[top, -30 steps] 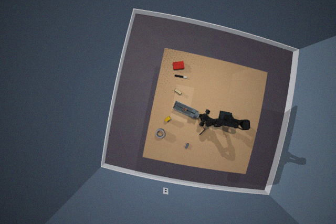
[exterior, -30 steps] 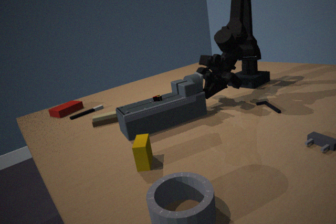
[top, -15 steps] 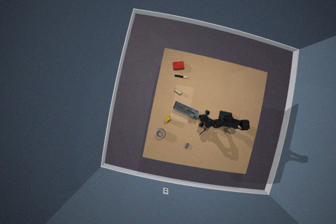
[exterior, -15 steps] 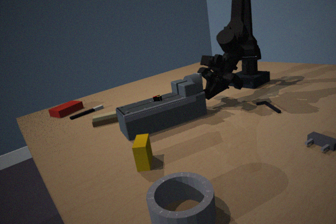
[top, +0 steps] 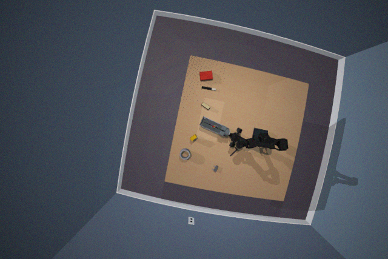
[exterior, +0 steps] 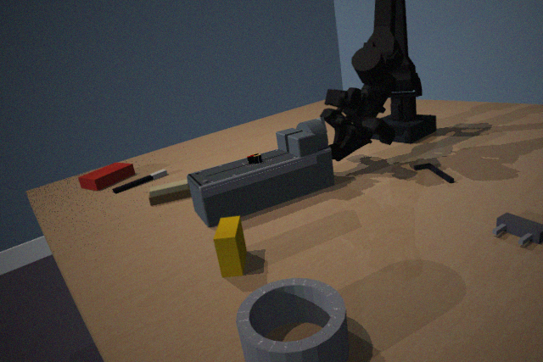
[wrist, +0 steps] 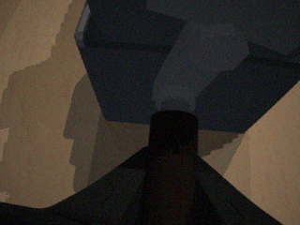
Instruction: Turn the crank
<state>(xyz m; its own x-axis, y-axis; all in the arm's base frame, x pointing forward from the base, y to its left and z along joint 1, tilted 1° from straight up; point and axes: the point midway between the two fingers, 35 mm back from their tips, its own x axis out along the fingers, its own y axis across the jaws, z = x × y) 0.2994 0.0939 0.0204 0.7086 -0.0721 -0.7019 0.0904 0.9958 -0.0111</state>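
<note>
The machine (top: 209,124) (exterior: 263,185) is a long grey box lying on the table. Its slide carries a small red pointer (top: 214,126) (exterior: 252,158) about midway along the top rail. The brass zero marks are too small to make out. A grey crank disc (top: 224,131) (exterior: 313,130) (wrist: 206,56) sits at the end nearest the arm. My gripper (top: 231,137) (exterior: 337,145) (wrist: 168,157) is at that end, shut on the dark cylindrical crank handle (wrist: 174,141). In the wrist view the handle runs up between the fingers to the crank arm. The top and exterior views hide the handle behind the gripper.
On the table lie a red block (top: 205,75) (exterior: 106,175), a black pen (top: 208,88) (exterior: 139,181), a tan block (top: 205,105) (exterior: 169,192), a yellow block (top: 193,137) (exterior: 229,246), a grey ring (top: 185,154) (exterior: 263,336), a grey bracket (top: 215,168) (exterior: 519,225) and a black hex key (exterior: 433,171).
</note>
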